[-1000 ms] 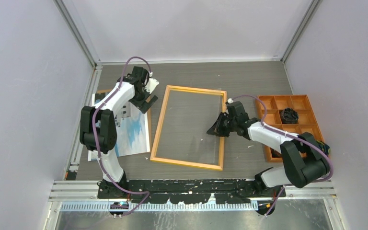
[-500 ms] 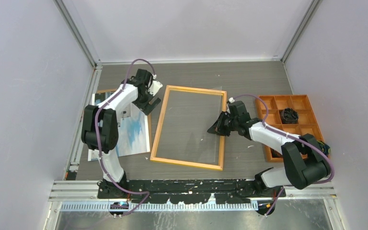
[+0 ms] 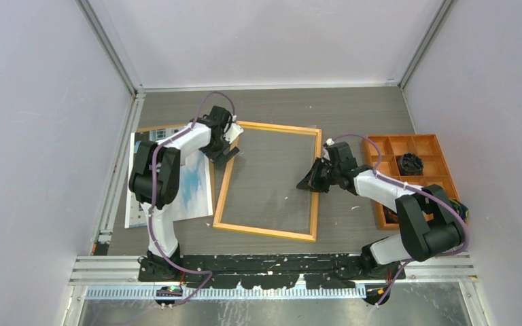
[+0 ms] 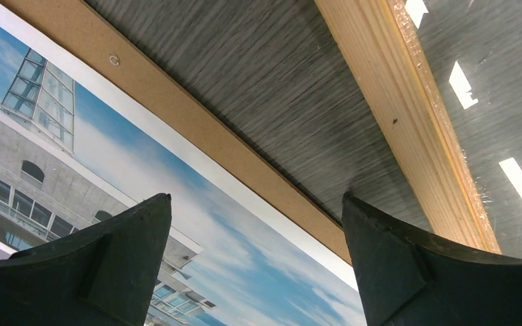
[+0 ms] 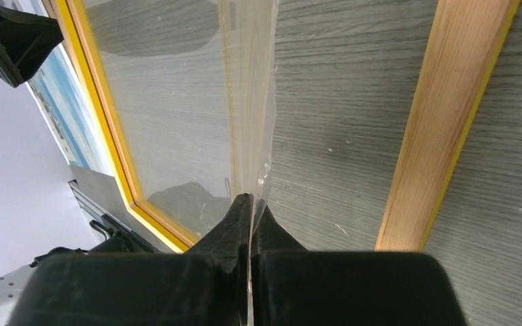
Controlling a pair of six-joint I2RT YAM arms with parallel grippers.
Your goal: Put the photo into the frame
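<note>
In the top view the left gripper [image 3: 221, 145] is seen shifted rightward from where it hung a second ago, over the photo's right edge and beside the left rail of the frame [image 3: 265, 231]. Its jaws are spread wide and nothing is held. The photo is left lying flat on the table [image 3: 353, 109], just left of the frame, on a brown backing board [image 3: 151, 128], and is partly covered by the left arm. The right gripper [image 3: 311, 179] is hardly moved and is kept at the frame's right rail, near the orange tray [image 3: 421, 136]. From this it is judged that the glazing is being dealt with first and the photo is not yet fetched. In the left wrist view the spread fingers are shown astride the photo's edge, one above the photo and the other above the bare strip of table between the board's edge and the frame's wooden rail. In the right wrist view the fingertips are pressed together on the edge of a clear sheet [image 5: 245, 102], which is seen nearly edge-on and apparently lifted from the frame opening. No brand, label or readable writing is found in any view.
</note>
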